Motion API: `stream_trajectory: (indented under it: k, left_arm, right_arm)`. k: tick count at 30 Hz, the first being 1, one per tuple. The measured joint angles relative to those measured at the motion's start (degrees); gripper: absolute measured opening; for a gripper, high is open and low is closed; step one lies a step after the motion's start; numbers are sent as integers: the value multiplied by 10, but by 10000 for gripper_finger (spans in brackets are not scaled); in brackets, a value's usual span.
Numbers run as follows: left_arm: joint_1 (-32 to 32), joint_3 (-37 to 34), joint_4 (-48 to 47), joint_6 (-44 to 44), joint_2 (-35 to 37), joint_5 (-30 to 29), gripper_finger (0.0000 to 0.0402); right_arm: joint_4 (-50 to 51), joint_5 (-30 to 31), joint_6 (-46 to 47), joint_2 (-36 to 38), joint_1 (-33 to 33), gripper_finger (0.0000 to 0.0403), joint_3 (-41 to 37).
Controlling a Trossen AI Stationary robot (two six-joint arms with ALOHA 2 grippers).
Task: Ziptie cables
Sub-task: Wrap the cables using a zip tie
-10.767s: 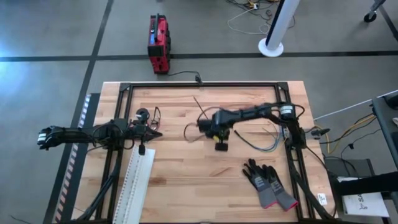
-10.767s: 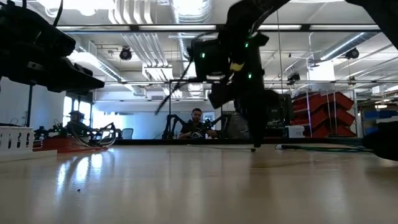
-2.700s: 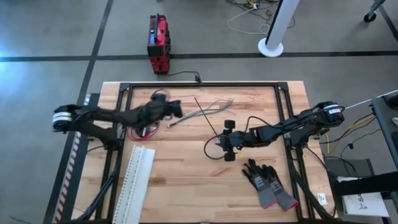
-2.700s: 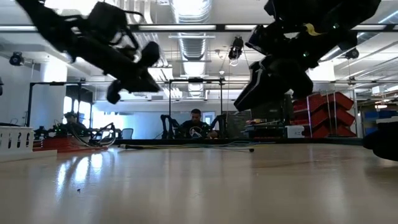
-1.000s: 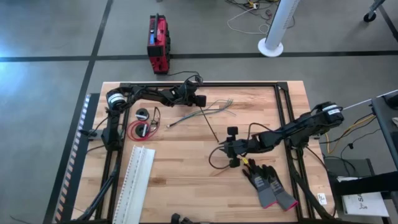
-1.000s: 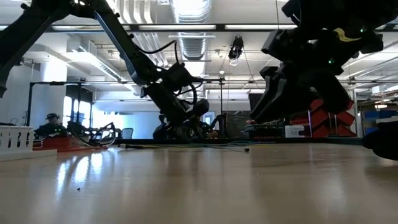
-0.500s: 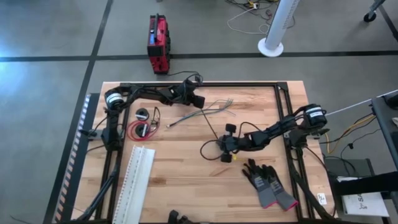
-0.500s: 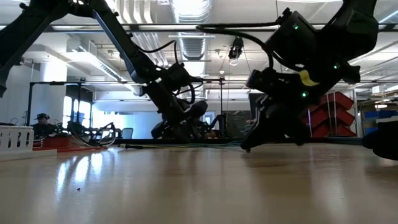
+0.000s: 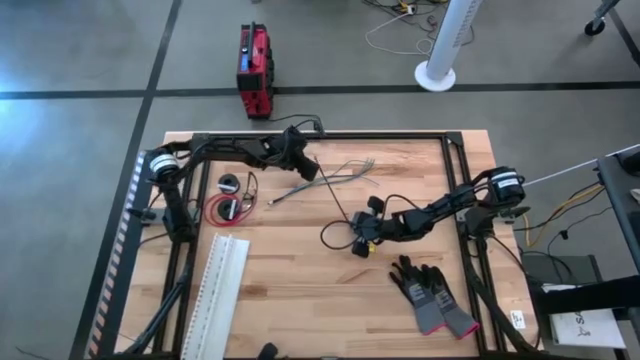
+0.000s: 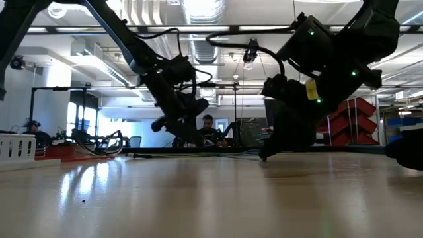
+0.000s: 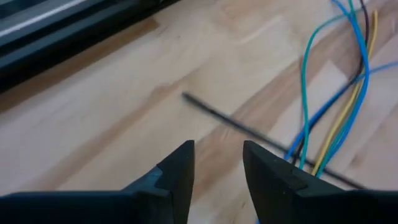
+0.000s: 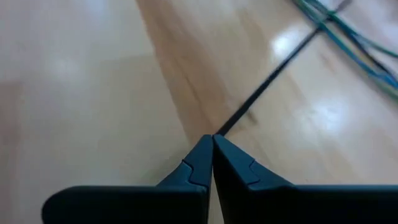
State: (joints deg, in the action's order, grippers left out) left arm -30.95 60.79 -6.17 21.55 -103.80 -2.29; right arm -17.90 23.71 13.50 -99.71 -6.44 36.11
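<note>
Left gripper spread above coloured wires, upper centre. Right gripper pinched black zip tie; only wrist view showed grip.

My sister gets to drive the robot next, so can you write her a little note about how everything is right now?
Left gripper: open, empty, over the far side of the table by the coloured wires.
Right gripper: shut on the end of the thin black strip, mid-table.
Red and black coil lies at the left, apart from the wires.
Gloves lie near the front right.
Done: nothing bundled yet.
Left: gather the cables and tie them.
</note>
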Motion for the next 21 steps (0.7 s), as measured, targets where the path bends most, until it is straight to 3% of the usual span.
stream_trajectory:
  k: [11,21]
  left_arm:
    - [28,-215,228,41,114,18,100]
    - [108,-319,300,45,195,14,100]
  right_arm:
    - [13,-46,-91,-30,1,0,47]
    - [43,-120,-166,-64,-15,0,97]
